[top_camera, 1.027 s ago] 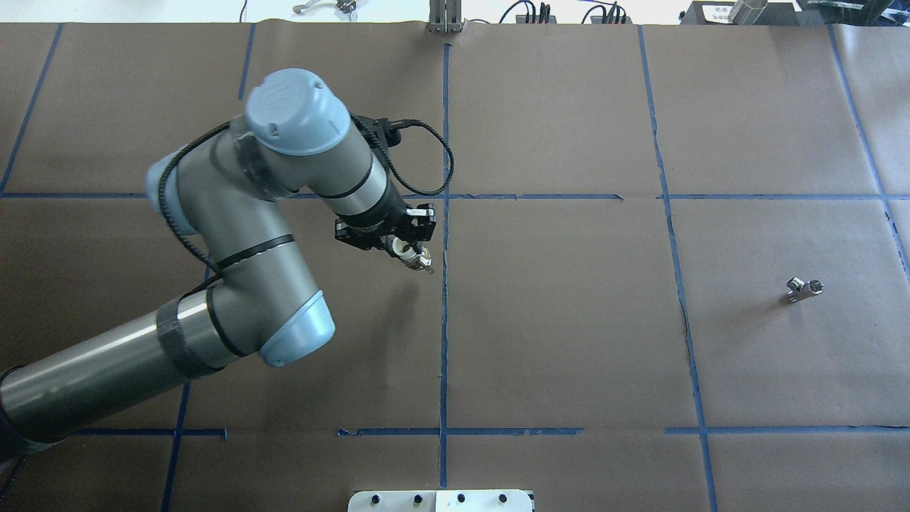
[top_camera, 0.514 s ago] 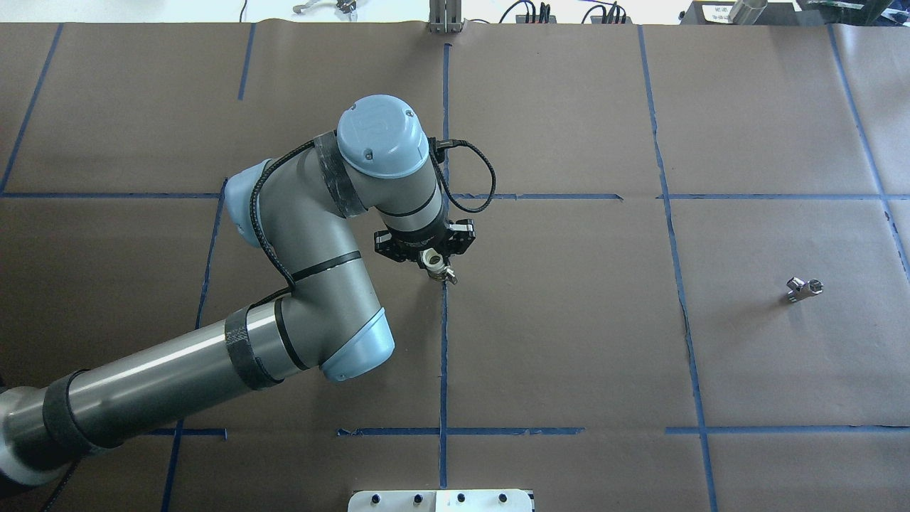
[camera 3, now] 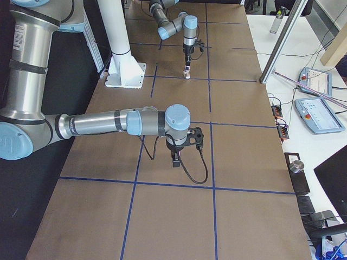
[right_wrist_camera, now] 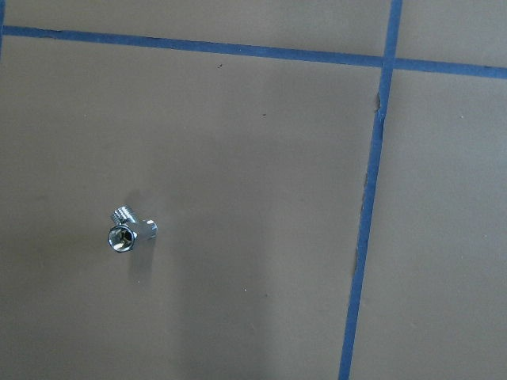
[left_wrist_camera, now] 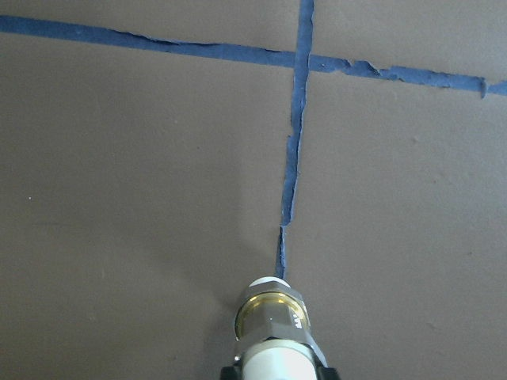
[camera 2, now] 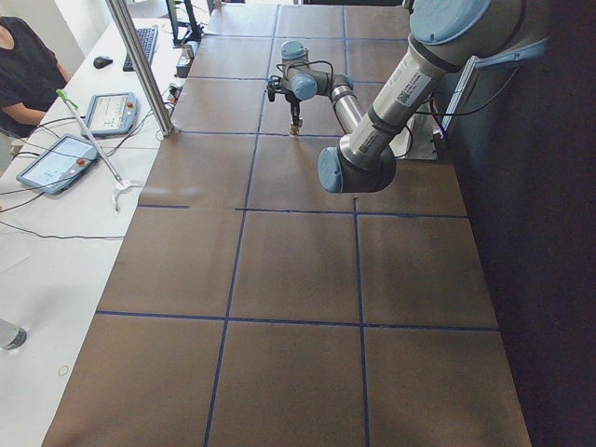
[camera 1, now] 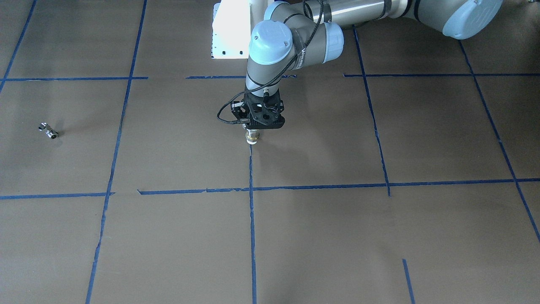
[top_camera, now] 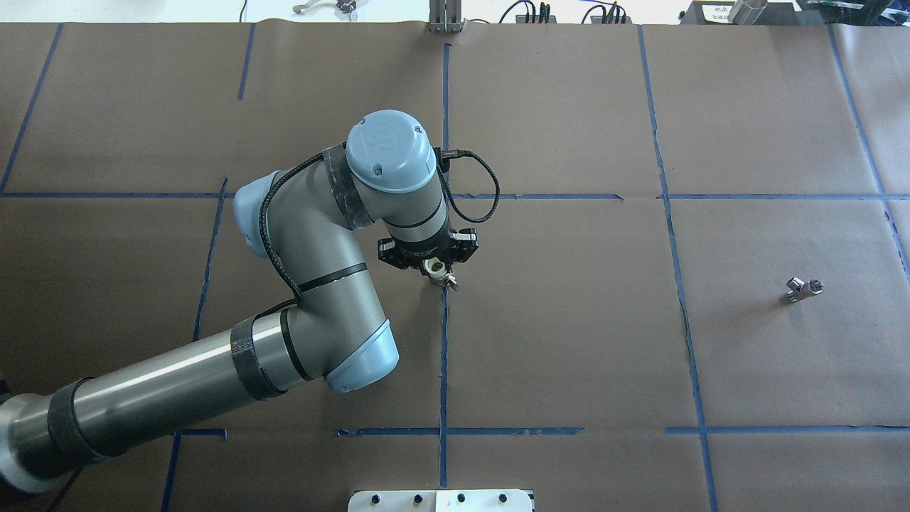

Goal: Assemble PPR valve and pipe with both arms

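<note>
Above blue tape, left gripper clamps white-and-brass PPR valve; right gripper: empty; open or closed, cannot tell.

Bright, even light is falling from above onto the brown paper, leaving only a faint, soft shadow just beside the valve. The white base behind the valve is blowing out in glare. The valve's near end is blurring slightly in the left wrist view.

The valve is white with a brass band, in the black left gripper. The pipe is chrome. Beneath the gripper, the table is brown, gridded with blue tape.
</note>
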Controlling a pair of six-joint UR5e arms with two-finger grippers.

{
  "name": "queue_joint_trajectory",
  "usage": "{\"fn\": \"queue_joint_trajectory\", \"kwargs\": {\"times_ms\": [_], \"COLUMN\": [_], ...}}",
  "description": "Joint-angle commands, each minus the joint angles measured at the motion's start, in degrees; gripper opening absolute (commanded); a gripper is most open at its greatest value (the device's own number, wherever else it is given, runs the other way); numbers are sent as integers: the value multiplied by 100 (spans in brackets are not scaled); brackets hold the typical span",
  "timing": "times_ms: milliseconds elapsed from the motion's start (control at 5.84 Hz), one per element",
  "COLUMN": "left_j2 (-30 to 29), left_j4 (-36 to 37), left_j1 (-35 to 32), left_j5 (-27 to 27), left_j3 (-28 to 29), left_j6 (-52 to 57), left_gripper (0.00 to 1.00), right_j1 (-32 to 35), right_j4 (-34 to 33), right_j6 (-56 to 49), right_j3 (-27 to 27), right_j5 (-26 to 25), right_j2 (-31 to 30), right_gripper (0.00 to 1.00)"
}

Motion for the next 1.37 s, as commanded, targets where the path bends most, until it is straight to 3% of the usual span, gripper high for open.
{"fn": "queue_joint_trajectory", "kwargs": {"times_ms": [0, 171, 342, 514, 685, 856, 1027, 1199], "left_j2": [1, 1, 1, 1, 10, 10, 1, 10], "left_j4": [-11, -19, -28, -46, -72, -81, -90, -90], "left_j1": [34, 52, 61, 61, 61, 61, 61, 61], "left_j5": [13, 13, 13, 4, 4, -4, -4, -13], "left_j3": [6, -2, -3, -3, 6, -2, -11, -64], "left_j6": [15, 24, 24, 24, 24, 24, 24, 15], "left_gripper": [6, 12, 27, 32, 61, 80, 90, 90], "right_j1": [0, 0, -9, 0, -9, -9, 0, -35], "right_j4": [0, 0, 0, 0, 0, 0, 0, 0], "right_j6": [0, 0, 0, 0, 0, 0, 0, 9], "right_j3": [-23, -40, -58, -58, -58, -58, -58, -58], "right_j5": [1, 18, 18, 27, 36, 36, 44, 45], "right_j2": [-6, -6, -6, -14, -6, -6, -14, -6], "right_gripper": [100, 100, 100, 100, 100, 100, 100, 100]}}
